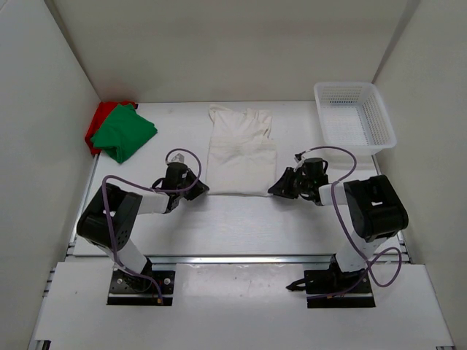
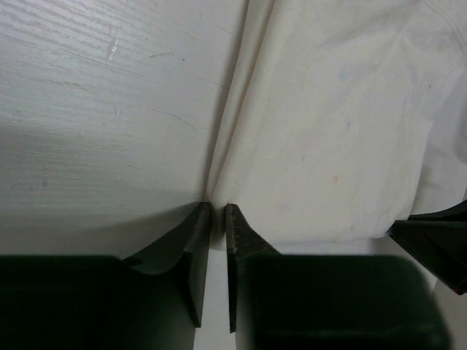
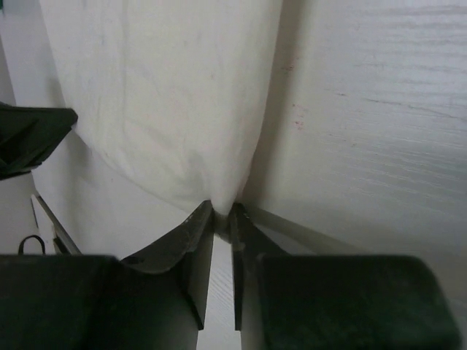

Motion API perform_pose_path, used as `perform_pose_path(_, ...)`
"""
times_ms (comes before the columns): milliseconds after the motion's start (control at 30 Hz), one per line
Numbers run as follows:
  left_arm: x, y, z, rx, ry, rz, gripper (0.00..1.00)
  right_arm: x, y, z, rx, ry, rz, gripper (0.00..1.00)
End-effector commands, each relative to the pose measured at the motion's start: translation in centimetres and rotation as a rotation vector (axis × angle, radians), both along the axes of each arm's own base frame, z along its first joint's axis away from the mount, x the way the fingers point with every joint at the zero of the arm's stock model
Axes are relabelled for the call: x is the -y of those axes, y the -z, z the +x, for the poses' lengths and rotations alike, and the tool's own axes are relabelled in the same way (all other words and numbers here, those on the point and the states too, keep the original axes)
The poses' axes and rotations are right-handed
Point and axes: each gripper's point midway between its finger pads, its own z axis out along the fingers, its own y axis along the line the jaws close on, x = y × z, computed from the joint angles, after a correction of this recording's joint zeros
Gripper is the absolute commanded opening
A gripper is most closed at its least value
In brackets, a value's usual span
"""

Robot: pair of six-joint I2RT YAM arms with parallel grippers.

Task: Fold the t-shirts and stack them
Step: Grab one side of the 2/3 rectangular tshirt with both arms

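Fingertips of the left gripper [image 2: 220, 209] are sitting right under my lens, drawn to a thin slit and nipping the near hem corner of the white t-shirt [image 2: 328, 131]. The right gripper [image 3: 222, 211] is doing the same at the opposite corner, with cloth puckering up into its nearly closed jaws.

From above, the shirt is lying flat at mid-table [image 1: 241, 226], collar toward 12 o'clock and hem toward 6. My grippers are biting at its 7 and 5 o'clock corners. The green t-shirt [image 1: 125, 131] is resting on the red t-shirt [image 1: 97, 125] at 10 o'clock, well apart. The basket [image 1: 321, 89] is standing at 2 o'clock.

What is worrying me is how little cloth each bite is taking. The left one looks thinnest, so I am expecting it could slip out on the lift. I also cannot tell whether either pinch is catching every layer; a missed lower layer would be dragging behind and spoiling the fold. If my arms are rising unevenly, the hem will be landing skewed across the collar.
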Motion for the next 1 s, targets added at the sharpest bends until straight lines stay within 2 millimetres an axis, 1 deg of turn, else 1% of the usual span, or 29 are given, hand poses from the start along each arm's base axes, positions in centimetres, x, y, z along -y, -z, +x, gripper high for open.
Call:
perform_pose_path(0, 0.6, -0.7, 0.3, 0.012, 0.013, -0.003, 0.18, 0.3, 1.2, 0.8, -0.005, 0.034, -0.040, 0.11)
perform_pose_path(33, 0.8, -0.6, 0.1, 0.005, 0.021, -0.012, 0.13, 0.3, 1.2, 0.6, -0.005, 0.026, -0.035, 0.08)
perform_pose_path(67, 0.7, -0.6, -0.1, 0.003, 0.021, -0.009, 0.10, 0.4, 0.8, 0.6, 0.011, 0.032, -0.038, 0.05)
perform_pose_path(100, 0.9, -0.9, -0.2, 0.005, 0.030, -0.011, 0.04, 0.4, 0.8, 0.1, 0.008, 0.028, -0.037, 0.00)
perform_pose_path(133, 0.9, -0.5, -0.7, -0.013, 0.039, 0.000, 0.01, 0.5, 0.6, -0.1, 0.010, 0.030, -0.040, 0.00)
perform_pose_path(200, 1.0, -1.2, -1.4, -0.003, 0.059, 0.014, 0.00, 0.6, 0.6, -1.5, 0.007, 0.013, -0.057, 0.00)
perform_pose_path(233, 0.9, -0.6, -2.4, -0.030, 0.073, 0.031, 0.00, 0.5, 0.6, -2.3, 0.002, 0.003, -0.061, 0.00)
perform_pose_path(267, 1.0, -1.1, -3.1, -0.020, 0.098, 0.035, 0.00, 0.6, 0.3, -3.3, 0.001, -0.008, -0.062, 0.00)
perform_pose_path(300, 0.7, -0.9, -4.5, -0.032, 0.123, 0.057, 0.00, 0.4, 0.7, -5.1, -0.018, -0.029, -0.069, 0.00)
perform_pose_path(333, 0.6, -1.3, -5.6, -0.039, 0.143, 0.058, 0.00, 0.1, 0.8, -6.3, -0.028, -0.052, -0.081, 0.00)
perform_pose_path(367, 0.0, -0.1, -7.8, -0.091, 0.173, 0.076, 0.00, 0.3, 1.2, -8.2, -0.054, -0.063, -0.092, 0.00)
perform_pose_path(400, -0.9, 0.3, -9.6, -0.116, 0.192, 0.087, 0.00, 0.4, 1.5, -10.3, -0.082, -0.077, -0.103, 0.00)
perform_pose_path(433, -1.6, 0.0, -10.9, -0.111, 0.209, 0.102, 0.00, 0.1, 1.1, -11.9, -0.071, -0.102, -0.091, 0.00)
perform_pose_path(467, -2.2, -0.6, -12.3, -0.117, 0.218, 0.109, 0.00, 0.0, 1.5, -13.8, -0.118, -0.120, -0.102, 0.00)
perform_pose_path(500, -3.0, 0.2, -14.1, -0.171, 0.234, 0.128, 0.00, 0.3, 1.6, -15.5, -0.139, -0.126, -0.109, 0.00)
perform_pose_path(533, -3.2, -0.8, -14.8, -0.137, 0.246, 0.119, 0.00, -0.1, 1.0, -16.5, -0.119, -0.138, -0.091, 0.00)
perform_pose_path(567, -3.7, -1.2, -16.1, -0.149, 0.254, 0.124, 0.00, 0.0, 1.8, -18.6, -0.189, -0.153, -0.107, 0.00)
perform_pose_path(600, -3.6, -1.9, -16.4, -0.143, 0.267, 0.124, 0.00, -0.2, 0.9, -18.8, -0.162, -0.152, -0.082, 0.00)
perform_pose_path(633, -3.6, -2.5, -17.4, -0.158, 0.283, 0.125, 0.00, -0.6, -0.1, -19.3, -0.152, -0.158, -0.059, 0.00)
perform_pose_path(667, -2.9, -3.3, -18.2, -0.152, 0.319, 0.094, 0.00, -0.6, -0.7, -19.7, -0.153, -0.157, -0.066, 0.00)
perform_pose_path(700, -2.3, -4.1, -18.2, -0.146, 0.318, 0.064, 0.00, -0.9, -2.6, -19.1, -0.113, -0.158, -0.044, 0.00)
perform_pose_path(733, -1.9, -5.6, -17.3, -0.109, 0.315, 0.047, 0.00, -1.1, -4.9, -17.6, -0.045, -0.144, -0.031, 0.00)
perform_pose_path(767, -1.3, -6.6, -16.6, -0.084, 0.325, 0.030, 0.00, -0.6, -5.7, -16.6, -0.019, -0.132, -0.045, 0.00)
perform_pose_path(800, -0.8, -8.8, -14.9, -0.013, 0.315, 0.021, 0.00, -1.1, -8.2, -15.3, 0.030, -0.141, -0.023, 0.00)
perform_pose_path(833, -0.4, -11.0, -13.1, 0.046, 0.310, 0.029, 0.00, -0.6, -9.9, -13.0, 0.082, -0.125, -0.043, 0.00)
perform_pose_path(867, -0.3, -13.2, -10.7, 0.112, 0.276, 0.026, 0.00, 0.1, -10.6, -11.5, 0.117, -0.116, -0.061, 0.00)
perform_pose_path(900, -0.4, -15.0, -8.7, 0.179, 0.246, -0.003, 0.00, -0.2, -11.9, -9.7, 0.137, -0.116, -0.068, 0.00)
perform_pose_path(933, -0.2, -17.3, -6.9, 0.230, 0.225, -0.015, 0.00, 0.1, -13.3, -7.0, 0.179, -0.104, -0.097, 0.00)
perform_pose_path(967, -0.3, -19.4, -4.7, 0.276, 0.198, -0.023, 0.00, 0.6, -15.9, -4.5, 0.245, -0.073, -0.101, 0.00)
